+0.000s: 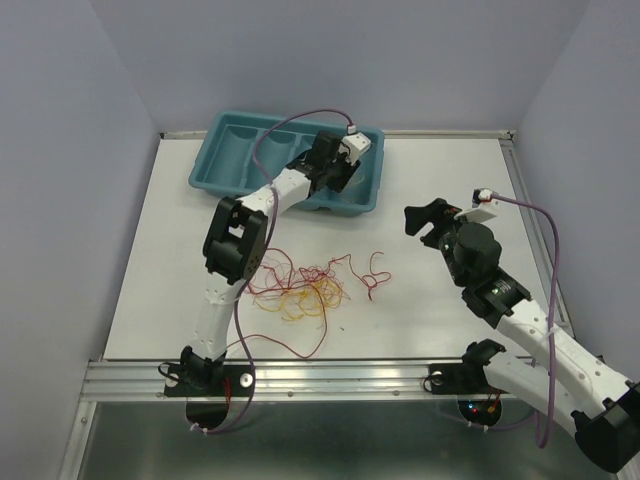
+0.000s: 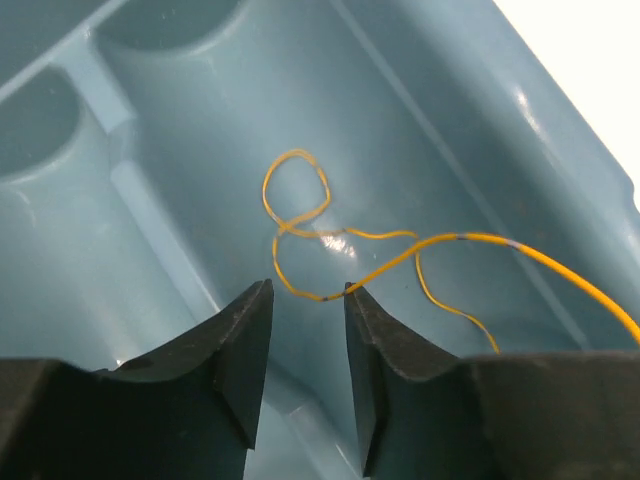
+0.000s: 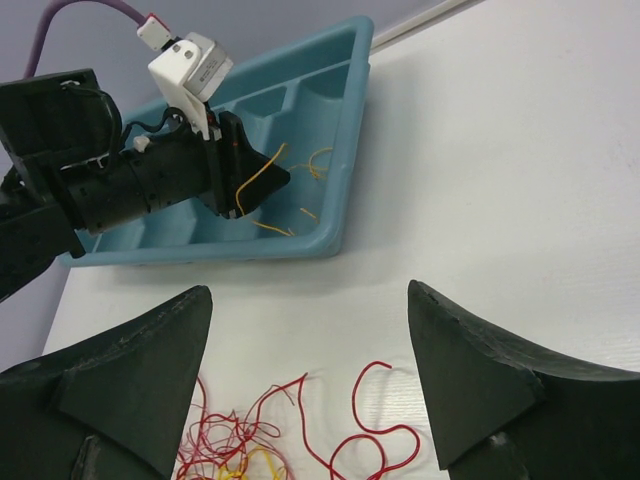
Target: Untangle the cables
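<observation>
Jaws: left gripper [image 2: 308,290] standing narrowly apart over wire [image 2: 460,237] in tray [image 2: 150,200]; right gripper [image 3: 308,290] gaping empty outside tray. Lifting straight should avoid snagging.

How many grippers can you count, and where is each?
2. The left gripper is inside the tray, over an orange wire; the right gripper hovers above the table near the tangle.

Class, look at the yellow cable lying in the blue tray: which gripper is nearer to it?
Left. The left gripper is down in the blue tray, jaws apart just above the yellow cable. The right gripper is outside the tray, over the table.
</observation>
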{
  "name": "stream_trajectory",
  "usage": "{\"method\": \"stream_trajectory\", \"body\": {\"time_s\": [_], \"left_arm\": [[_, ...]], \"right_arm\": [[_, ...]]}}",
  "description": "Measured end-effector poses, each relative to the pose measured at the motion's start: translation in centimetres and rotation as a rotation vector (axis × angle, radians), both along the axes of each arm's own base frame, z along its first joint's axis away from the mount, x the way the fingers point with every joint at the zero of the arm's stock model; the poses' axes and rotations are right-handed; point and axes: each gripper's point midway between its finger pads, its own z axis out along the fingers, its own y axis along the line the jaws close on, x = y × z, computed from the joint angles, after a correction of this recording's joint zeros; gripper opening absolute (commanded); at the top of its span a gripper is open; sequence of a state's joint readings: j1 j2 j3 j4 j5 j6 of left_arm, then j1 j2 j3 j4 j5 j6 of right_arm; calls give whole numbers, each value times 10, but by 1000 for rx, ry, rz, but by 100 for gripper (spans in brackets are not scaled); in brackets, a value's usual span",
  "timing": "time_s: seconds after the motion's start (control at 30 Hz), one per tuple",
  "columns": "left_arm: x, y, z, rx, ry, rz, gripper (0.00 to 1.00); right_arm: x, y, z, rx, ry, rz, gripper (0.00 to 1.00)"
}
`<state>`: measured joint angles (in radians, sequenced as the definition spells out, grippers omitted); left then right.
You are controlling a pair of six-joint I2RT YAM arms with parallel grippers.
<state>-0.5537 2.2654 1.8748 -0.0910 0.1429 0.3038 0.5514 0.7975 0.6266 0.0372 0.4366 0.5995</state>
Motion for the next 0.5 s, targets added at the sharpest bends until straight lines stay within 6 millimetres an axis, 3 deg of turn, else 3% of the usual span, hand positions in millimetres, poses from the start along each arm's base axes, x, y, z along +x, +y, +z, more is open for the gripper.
{"method": "stream_trajectory", "body": {"time_s": [0.27,0.43,0.5], "left_arm": [[2,10,2,20,2,40,64],[1,24,25,21,-37,79,69],[-9,34,40,9,-51,84,70]], "right_arm": [[3,2,-8,-14,23,3,84],[4,3,-10,-17,28,6,85],[4,4,-11,-18,30,7,86]]}}
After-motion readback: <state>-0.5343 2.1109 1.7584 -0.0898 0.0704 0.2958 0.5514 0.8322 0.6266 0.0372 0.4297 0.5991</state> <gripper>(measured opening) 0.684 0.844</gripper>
